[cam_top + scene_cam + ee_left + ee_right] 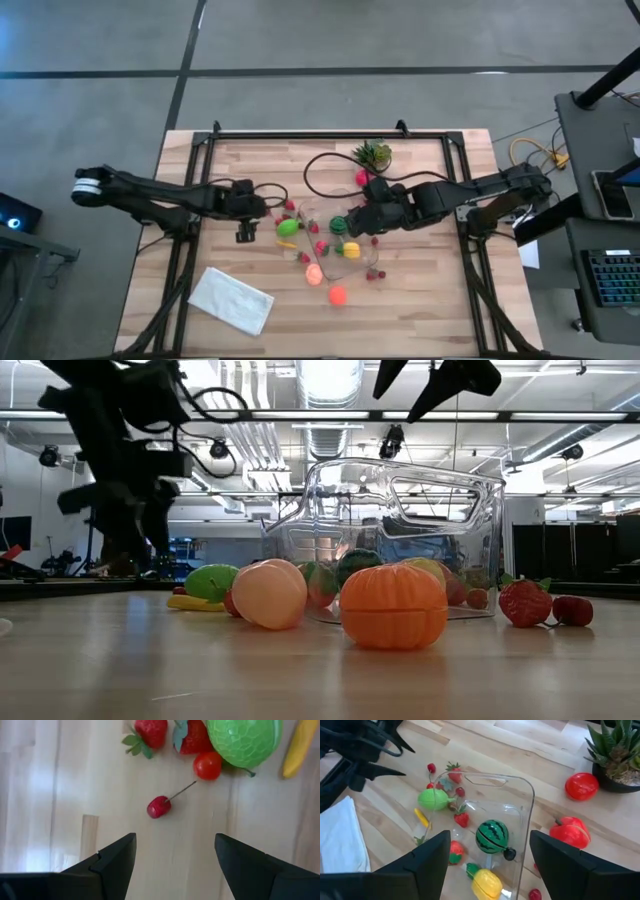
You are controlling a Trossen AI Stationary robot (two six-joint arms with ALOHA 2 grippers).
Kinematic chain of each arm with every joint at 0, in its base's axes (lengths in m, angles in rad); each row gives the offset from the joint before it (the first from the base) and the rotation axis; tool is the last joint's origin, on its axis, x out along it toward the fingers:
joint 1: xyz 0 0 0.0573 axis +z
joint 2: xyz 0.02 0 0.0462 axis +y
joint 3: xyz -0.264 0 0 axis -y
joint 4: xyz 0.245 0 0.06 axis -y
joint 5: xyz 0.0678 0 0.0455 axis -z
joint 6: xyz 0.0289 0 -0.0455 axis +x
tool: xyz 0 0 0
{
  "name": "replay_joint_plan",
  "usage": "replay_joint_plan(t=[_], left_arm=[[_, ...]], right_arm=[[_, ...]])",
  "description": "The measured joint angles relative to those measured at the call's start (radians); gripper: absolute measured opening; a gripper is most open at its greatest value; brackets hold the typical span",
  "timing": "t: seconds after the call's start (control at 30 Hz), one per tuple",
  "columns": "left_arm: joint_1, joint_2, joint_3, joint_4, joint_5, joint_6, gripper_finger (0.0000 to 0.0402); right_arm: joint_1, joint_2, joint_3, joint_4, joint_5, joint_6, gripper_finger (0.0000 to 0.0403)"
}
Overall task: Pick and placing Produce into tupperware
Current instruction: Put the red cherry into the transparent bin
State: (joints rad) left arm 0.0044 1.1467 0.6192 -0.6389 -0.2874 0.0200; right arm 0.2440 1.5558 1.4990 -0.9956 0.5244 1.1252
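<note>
The wooden table carried everything, and near its middle stood the clear tupperware, already holding a striped watermelon, a yellow piece and a few small items. Most of the produce lay loose around it: a lime green fruit and a yellow banana on the left arm's side, a pink fruit and an orange one toward the front edge, a red pepper and a red tomato near the potted plant, and a white cloth off at the front-left. The likeliest trouble looked to be the light, see-through container: a claw coming down on its rim could shove or tip it and scatter what was inside. Round fruit could also roll off if nudged, and a thin cherry stem would be easy to miss. The right arm reached in from the right side, and the right claw hung over the tupperware with its fingers spread and nothing between them. The left arm stretched in from the left, and the left claw pointed down at the table, released and empty, just short of a small red cherry on its stem, with strawberries beyond.
</note>
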Motion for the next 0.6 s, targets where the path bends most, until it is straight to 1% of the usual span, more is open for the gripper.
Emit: replay_joint_plan(t=[0.2, 0.27, 0.4, 0.6], left_arm=[[0.002, 0.095, -0.004, 0.118, 0.0, 0.092, 0.0255], [0.009, 0.123, -0.003, 0.147, 0.0, 0.099, 0.0255], [0.026, 0.162, -0.003, 0.153, 0.005, 0.092, 0.0255], [0.081, 0.178, -0.006, 0.151, 0.076, 0.093, 0.0255]], right_arm=[[0.0, 0.0, -0.005, -0.001, -0.001, -0.008, 0.0266], [0.0, 0.0, -0.008, -0.002, 0.0, -0.016, 0.0263], [0.0, 0.0, -0.017, -0.003, -0.001, -0.022, 0.0262], [0.0, 0.0, -0.038, -0.002, -0.001, -0.03, 0.0269]])
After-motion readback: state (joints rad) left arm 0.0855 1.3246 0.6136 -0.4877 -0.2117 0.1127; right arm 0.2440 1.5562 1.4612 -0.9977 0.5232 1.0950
